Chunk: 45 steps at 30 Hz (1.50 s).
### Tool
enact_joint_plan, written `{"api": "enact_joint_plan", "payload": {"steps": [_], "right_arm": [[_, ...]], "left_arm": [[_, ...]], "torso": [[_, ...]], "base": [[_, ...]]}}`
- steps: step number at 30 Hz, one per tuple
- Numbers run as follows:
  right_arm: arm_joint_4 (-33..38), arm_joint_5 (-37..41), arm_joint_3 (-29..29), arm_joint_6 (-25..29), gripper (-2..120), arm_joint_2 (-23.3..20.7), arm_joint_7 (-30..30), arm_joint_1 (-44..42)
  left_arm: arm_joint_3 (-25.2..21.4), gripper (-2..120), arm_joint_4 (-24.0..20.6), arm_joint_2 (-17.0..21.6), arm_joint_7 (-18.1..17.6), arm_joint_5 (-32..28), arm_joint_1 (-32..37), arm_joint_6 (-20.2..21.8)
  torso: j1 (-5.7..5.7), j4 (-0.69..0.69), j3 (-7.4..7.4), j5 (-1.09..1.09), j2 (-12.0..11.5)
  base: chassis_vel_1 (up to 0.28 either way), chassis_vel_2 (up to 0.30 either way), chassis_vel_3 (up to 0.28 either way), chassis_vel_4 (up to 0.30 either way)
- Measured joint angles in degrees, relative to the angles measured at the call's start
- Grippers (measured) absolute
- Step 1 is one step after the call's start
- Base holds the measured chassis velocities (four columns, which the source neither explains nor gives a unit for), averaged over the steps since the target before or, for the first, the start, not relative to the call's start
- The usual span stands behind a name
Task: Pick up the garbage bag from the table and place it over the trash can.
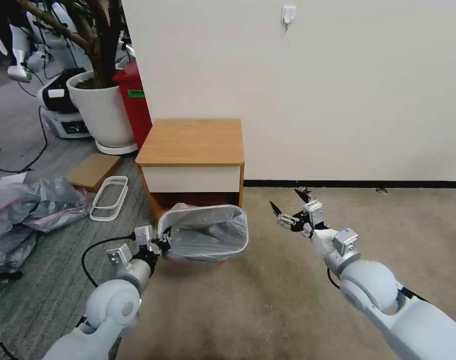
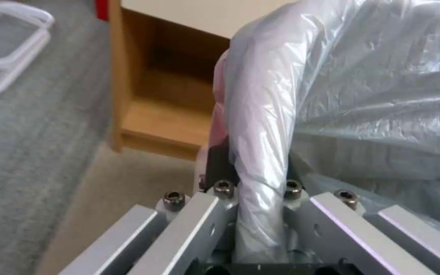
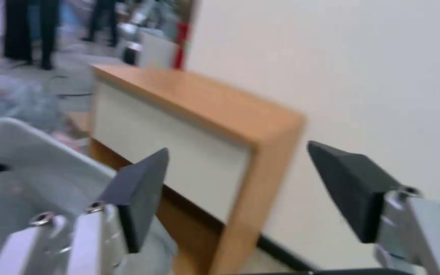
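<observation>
The garbage bag (image 1: 208, 232), translucent grey with a pinkish-red band, is draped over the trash can (image 1: 188, 208), which stands on the floor in front of the table (image 1: 193, 142). My left gripper (image 1: 163, 242) is at the can's left rim, shut on the bag-covered edge; the left wrist view shows the garbage bag (image 2: 261, 126) pinched between the fingers of the left gripper (image 2: 253, 179). My right gripper (image 1: 286, 199) hangs open to the right of the can, clear of it. In the right wrist view the right gripper (image 3: 238, 172) is open and empty before the table (image 3: 204, 110).
The table stands against a white wall. To its left are a big white plant pot (image 1: 104, 107), a tall red bin (image 1: 134, 100), a flat cardboard box (image 1: 93, 171), white plastic frames (image 1: 109, 197) and a heap of grey-pink bags (image 1: 28, 205). A black cable (image 1: 95, 247) lies near my left arm.
</observation>
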Motion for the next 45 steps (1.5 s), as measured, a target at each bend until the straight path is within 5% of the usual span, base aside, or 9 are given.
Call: {"api": "enact_joint_plan", "payload": {"steps": [5,17,21,45], "right_arm": [[3.7,-3.6,-1.1,-1.5,61,-1.7,-2.6,0.2],[3.6,-16.4,-5.4,-3.7,17,-4.9,-14.7,4.6],[3.8,-19.4,-7.8,-8.2,0,-4.0,-20.5,7.6],[-12.7,-29.4,-32.3,-19.9,0,5.6,-30.4,31.6]], "left_arm": [[0.5,1,-1.2,-0.3,-1.5,2.8,0.6,0.0],[1.7,1,-3.9,-1.1,-2.2,11.9,1.3,-0.1],[2.2,1,-4.0,-2.7,-2.0,16.7,1.8,-0.2],[6.2,1,-2.5,-7.9,-1.0,24.8,3.9,-0.2]], "torso": [[0.0,0.0,0.0,0.01,0.0],[0.0,0.0,0.0,0.01,0.0],[0.0,-0.01,0.0,0.02,0.0],[0.0,0.0,0.01,0.01,0.0]], "base": [[0.0,0.0,0.0,0.0],[0.0,0.0,0.0,0.0],[0.0,0.0,0.0,0.0],[0.0,0.0,0.0,0.0]]}}
